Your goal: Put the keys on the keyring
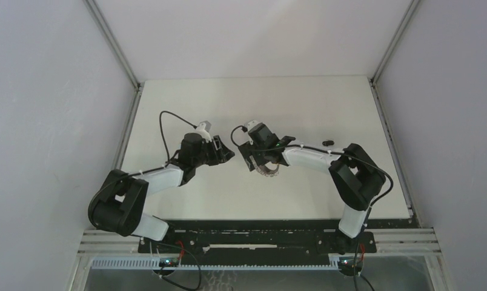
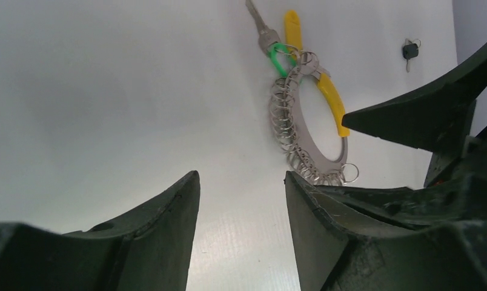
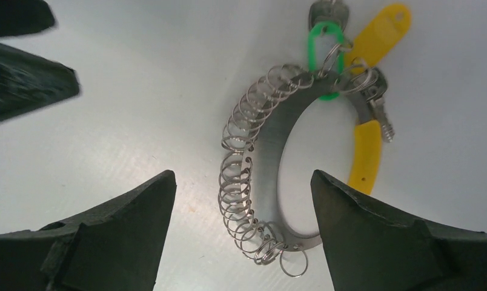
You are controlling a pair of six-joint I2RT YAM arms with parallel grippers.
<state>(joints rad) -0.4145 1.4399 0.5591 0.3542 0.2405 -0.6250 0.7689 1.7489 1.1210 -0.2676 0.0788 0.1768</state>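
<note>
The keyring (image 3: 270, 159) is a flat silver loop lined with several small wire rings, with a yellow strip (image 3: 367, 151) and a green tag (image 3: 321, 42). It lies flat on the white table (image 1: 229, 97). My right gripper (image 3: 241, 174) is open just above it, the jaws straddling its ringed near arc without touching. My left gripper (image 2: 241, 176) is open and empty, just left of the keyring (image 2: 304, 142). The tiny black-headed key (image 2: 410, 51) lies alone on the table, just behind the right arm in the top view (image 1: 329, 142).
A silver key (image 2: 257, 23) hangs on the keyring's far end beside the green tag (image 2: 280, 58). The two grippers (image 1: 226, 154) (image 1: 256, 162) are close together mid-table. Grey walls stand left, right and behind.
</note>
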